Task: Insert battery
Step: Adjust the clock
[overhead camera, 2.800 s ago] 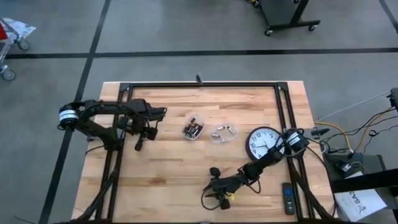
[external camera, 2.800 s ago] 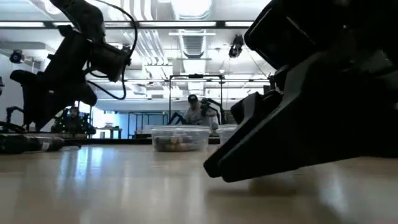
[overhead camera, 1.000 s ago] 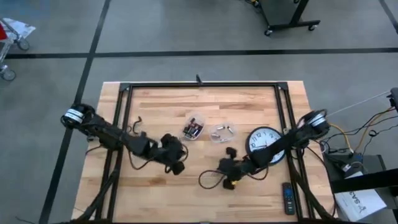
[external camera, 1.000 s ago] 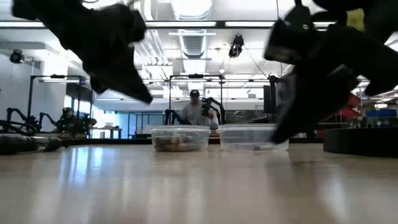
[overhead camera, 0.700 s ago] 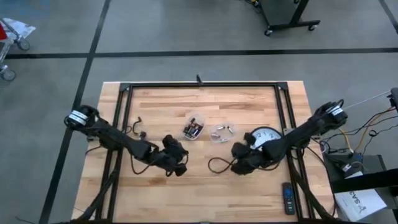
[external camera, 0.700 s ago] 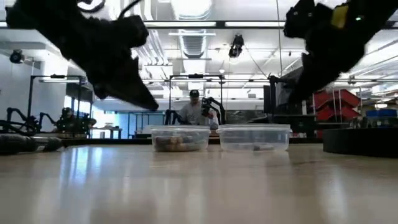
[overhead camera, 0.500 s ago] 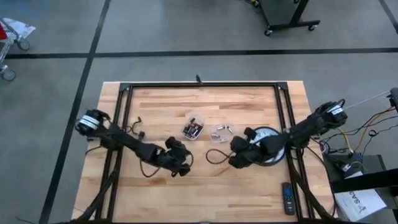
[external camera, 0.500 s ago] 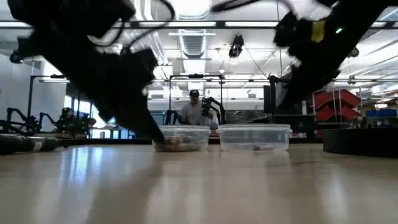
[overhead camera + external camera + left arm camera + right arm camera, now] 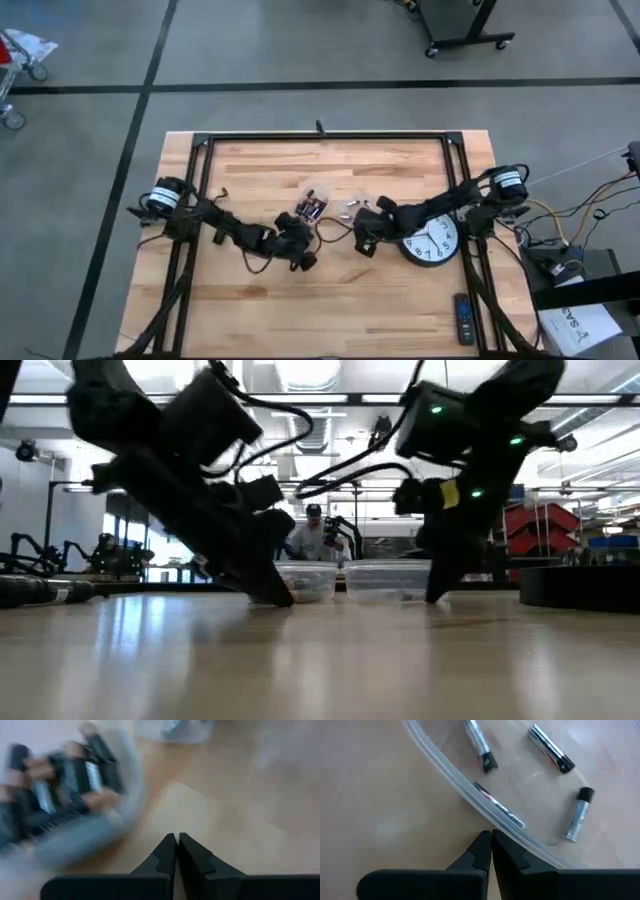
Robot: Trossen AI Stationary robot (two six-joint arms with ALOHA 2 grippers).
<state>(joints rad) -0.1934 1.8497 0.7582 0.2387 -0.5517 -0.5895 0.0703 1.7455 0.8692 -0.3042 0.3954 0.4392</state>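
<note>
Wooden counter (image 9: 260,290): both arms had swung in to the two tubs, left gripper (image 9: 176,840) and right gripper (image 9: 490,836) fingers closed empty, no battery (image 9: 551,748) picked yet.

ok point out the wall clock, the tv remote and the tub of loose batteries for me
wall clock (image 9: 432,240): high view, on the white dial.
tv remote (image 9: 461,318): high view, on the middle of its dark body.
tub of loose batteries (image 9: 470,785): right wrist view, on the clear rim.

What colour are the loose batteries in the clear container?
Silver with black ends, clearest in the right wrist view.
</note>
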